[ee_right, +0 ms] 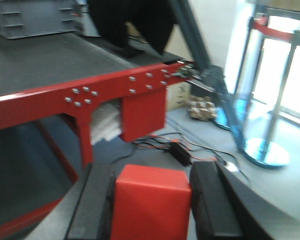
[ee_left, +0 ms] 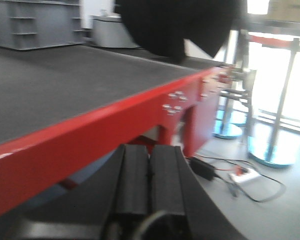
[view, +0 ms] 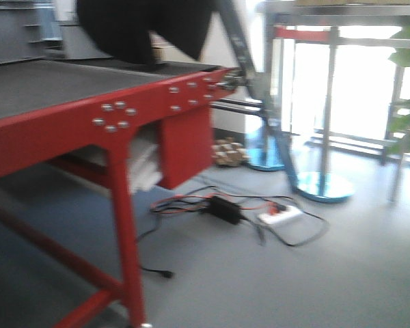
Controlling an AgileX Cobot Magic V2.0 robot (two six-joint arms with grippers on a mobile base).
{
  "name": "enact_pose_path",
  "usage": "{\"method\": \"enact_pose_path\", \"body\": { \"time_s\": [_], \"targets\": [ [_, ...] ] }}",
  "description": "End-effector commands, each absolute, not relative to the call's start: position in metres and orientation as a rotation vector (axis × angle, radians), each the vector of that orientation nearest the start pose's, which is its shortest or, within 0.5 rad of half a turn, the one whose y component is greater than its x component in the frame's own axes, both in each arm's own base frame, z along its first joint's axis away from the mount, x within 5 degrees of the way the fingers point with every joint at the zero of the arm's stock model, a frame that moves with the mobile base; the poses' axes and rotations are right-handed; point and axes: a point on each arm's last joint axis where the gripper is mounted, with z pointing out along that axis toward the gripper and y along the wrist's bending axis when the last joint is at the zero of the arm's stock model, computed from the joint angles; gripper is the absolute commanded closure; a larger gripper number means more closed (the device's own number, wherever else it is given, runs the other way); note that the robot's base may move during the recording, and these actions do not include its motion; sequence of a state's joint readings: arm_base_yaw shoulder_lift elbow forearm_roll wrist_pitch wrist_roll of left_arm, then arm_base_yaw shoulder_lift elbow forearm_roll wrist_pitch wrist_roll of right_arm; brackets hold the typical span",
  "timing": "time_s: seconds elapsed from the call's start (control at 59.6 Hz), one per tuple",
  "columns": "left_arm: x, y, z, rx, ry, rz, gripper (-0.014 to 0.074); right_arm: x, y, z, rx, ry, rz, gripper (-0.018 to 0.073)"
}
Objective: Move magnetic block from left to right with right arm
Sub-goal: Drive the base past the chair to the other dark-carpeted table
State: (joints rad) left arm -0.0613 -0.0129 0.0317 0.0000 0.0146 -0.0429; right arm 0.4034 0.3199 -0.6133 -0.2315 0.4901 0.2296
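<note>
Our right claw (ee_right: 152,200) pinches the magnetic block (ee_right: 151,205) between its two black fingers (ee_right: 210,195), so the cube sits inside the jaws. The red table (ee_right: 40,97) lies ahead, to the upper left of it. Our left claw (ee_left: 150,175) is pressed together and holds nothing.

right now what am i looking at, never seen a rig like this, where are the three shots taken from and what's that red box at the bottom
This is a two-armed robot on a mobile base. One picture looks forward from its body; the other two come from cameras on its wrists. All face a red-framed table with a dark top; a blurred black shape sits at its far end. The right wrist view shows the right jaws closed on the magnetic block, a plain red cube, short of the table. The left jaws are shut on nothing. A power strip lies on the floor.
</note>
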Motion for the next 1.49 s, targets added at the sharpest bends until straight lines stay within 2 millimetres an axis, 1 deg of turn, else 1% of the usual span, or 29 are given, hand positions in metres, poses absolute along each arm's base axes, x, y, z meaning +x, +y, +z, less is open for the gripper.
{"method": "enact_pose_path", "body": {
  "time_s": [0.0, 1.476],
  "targets": [
    [0.0551, -0.0034, 0.2073, 0.011, 1.424, -0.091, 0.0713, 0.0568, 0.0148, 0.3696, -0.244, 1.544, 0.238, 0.0336],
    [0.0551, -0.0034, 0.2073, 0.011, 1.424, -0.091, 0.0713, 0.0568, 0.0148, 0.3696, -0.244, 1.544, 0.238, 0.0336]
  ]
}}
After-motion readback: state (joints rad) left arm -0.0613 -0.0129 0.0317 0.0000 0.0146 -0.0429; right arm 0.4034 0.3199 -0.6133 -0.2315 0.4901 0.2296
